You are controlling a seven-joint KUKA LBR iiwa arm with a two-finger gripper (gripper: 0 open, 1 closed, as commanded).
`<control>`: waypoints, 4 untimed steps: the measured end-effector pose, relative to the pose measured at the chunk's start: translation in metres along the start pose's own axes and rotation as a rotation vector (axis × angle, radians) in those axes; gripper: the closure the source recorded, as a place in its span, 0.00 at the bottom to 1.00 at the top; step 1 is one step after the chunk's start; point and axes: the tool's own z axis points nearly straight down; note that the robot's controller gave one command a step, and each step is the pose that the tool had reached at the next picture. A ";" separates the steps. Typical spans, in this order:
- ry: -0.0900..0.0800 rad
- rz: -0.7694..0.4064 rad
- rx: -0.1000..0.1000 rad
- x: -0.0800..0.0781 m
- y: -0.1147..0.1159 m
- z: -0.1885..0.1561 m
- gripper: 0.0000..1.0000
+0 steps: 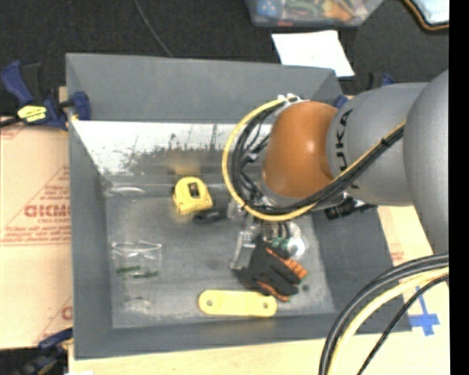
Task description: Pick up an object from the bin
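Note:
My gripper (244, 250) hangs below the orange wrist cover, low over the bin floor right of centre. Its tip is at the left edge of a black object with orange ends (275, 274), which lies just to its lower right. A small green and white item (287, 245) sits beside the gripper, partly hidden under the wrist. A flat yellow oblong piece (237, 304) lies near the front wall, below the gripper. A yellow tape measure (191, 195) rests toward the back, up and left of the gripper, with a small black tab (209, 216) next to it.
A clear plastic bag with green bits (137, 259) lies on the left part of the floor. The arm and its looped cables cover the bin's right side. The sloped back wall rises behind the tape measure.

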 end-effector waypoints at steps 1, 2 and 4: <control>-0.002 -0.113 -0.001 0.005 -0.029 -0.014 0.00; 0.006 -0.043 0.003 0.010 -0.060 0.020 0.00; -0.007 0.015 -0.001 -0.002 -0.059 -0.008 1.00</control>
